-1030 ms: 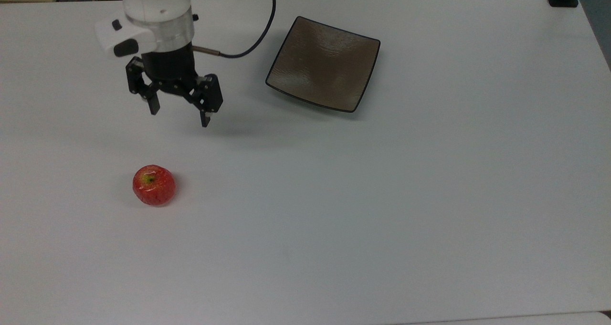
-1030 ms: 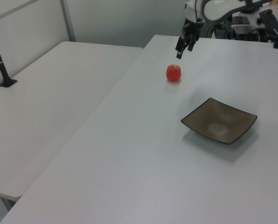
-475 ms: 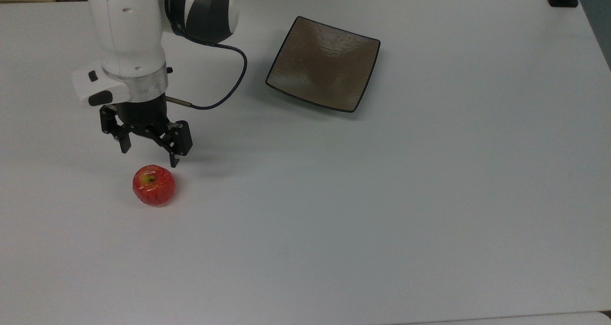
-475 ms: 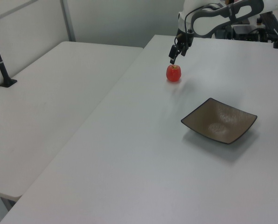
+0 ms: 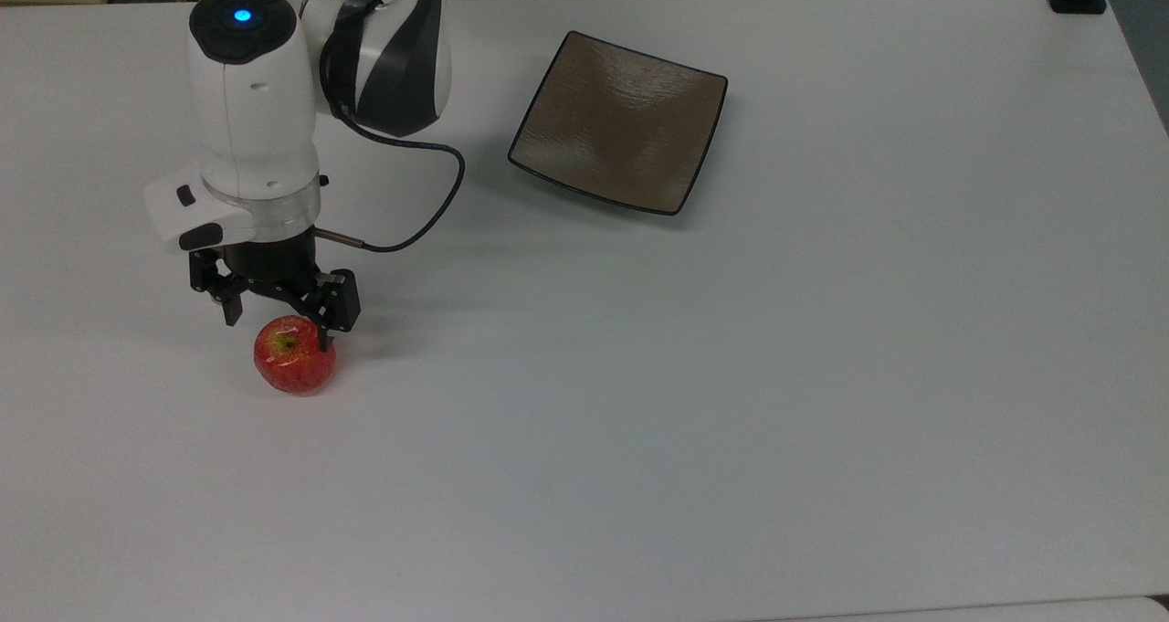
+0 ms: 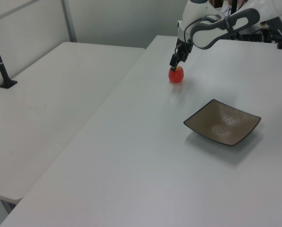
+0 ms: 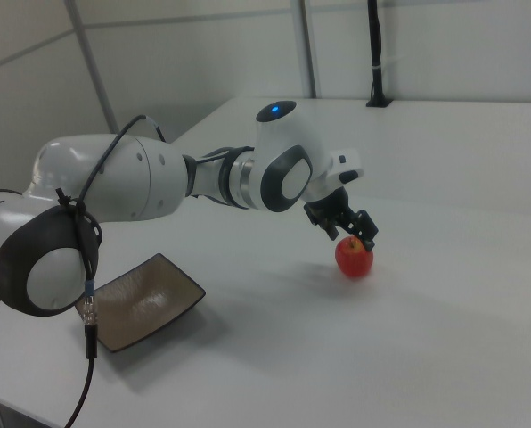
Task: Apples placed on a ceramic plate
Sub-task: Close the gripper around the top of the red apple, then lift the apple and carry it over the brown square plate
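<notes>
Red and glossy, the apple (image 5: 294, 354) sits on the white tabletop (image 5: 731, 375) in the top view, well apart from the ceramic plate (image 5: 619, 121), with the gripper (image 5: 277, 321) at its upper edge, jaws spread and one fingertip hiding a bit of the fruit. From the left view the gripper (image 6: 174, 65) covers the apple's (image 6: 176, 74) top, so any contact cannot be told, and the plate (image 6: 222, 122) lies nearer the camera. From the right view the arm's (image 7: 114, 187) elbow cuts off part of the plate (image 7: 139, 301), while the gripper (image 7: 347, 229) overlaps the apple's (image 7: 355, 258) top.
</notes>
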Robot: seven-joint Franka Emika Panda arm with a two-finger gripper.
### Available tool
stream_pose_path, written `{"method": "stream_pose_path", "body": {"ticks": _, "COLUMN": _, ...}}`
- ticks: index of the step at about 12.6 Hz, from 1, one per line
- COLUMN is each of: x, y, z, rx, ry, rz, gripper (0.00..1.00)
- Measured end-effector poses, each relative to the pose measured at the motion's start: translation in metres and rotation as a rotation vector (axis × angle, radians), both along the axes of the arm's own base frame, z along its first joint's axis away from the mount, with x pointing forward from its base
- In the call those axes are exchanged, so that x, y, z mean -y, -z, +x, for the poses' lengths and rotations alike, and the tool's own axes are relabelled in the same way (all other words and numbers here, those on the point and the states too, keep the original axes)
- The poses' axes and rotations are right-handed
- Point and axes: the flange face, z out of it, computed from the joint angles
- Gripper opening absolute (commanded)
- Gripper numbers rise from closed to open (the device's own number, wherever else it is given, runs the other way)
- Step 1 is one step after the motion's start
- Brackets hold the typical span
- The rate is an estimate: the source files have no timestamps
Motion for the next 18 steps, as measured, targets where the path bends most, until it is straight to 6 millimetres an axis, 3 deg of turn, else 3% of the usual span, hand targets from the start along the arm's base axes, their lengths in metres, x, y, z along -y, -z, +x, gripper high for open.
{"method": "stream_pose_path", "body": {"ticks": 4, "x": 0.001, "y": 0.006, "z": 0.004, "rx": -0.004, "ry": -0.013, "rz": -0.017, "gripper": 0.97}}
{"method": "stream_pose_path", "body": {"ticks": 5, "x": 0.001, "y": 0.012, "z": 0.006, "rx": -0.012, "ry": -0.019, "rz": -0.027, "gripper": 0.6}}
{"method": "stream_pose_path", "body": {"ticks": 6, "x": 0.001, "y": 0.019, "z": 0.007, "rx": -0.02, "ry": -0.021, "rz": -0.028, "gripper": 0.41}}
{"method": "stream_pose_path", "body": {"ticks": 8, "x": 0.001, "y": 0.028, "z": 0.007, "rx": -0.031, "ry": -0.023, "rz": -0.029, "gripper": 0.38}}
{"method": "stream_pose_path", "body": {"ticks": 12, "x": 0.001, "y": 0.024, "z": 0.009, "rx": -0.021, "ry": -0.024, "rz": -0.031, "gripper": 0.39}}
{"method": "stream_pose_path", "body": {"ticks": 15, "x": 0.008, "y": -0.003, "z": 0.013, "rx": 0.025, "ry": -0.014, "rz": -0.034, "gripper": 0.39}}
{"method": "stream_pose_path", "body": {"ticks": 18, "x": -0.022, "y": -0.039, "z": 0.011, "rx": 0.073, "ry": -0.047, "rz": -0.002, "gripper": 0.4}}
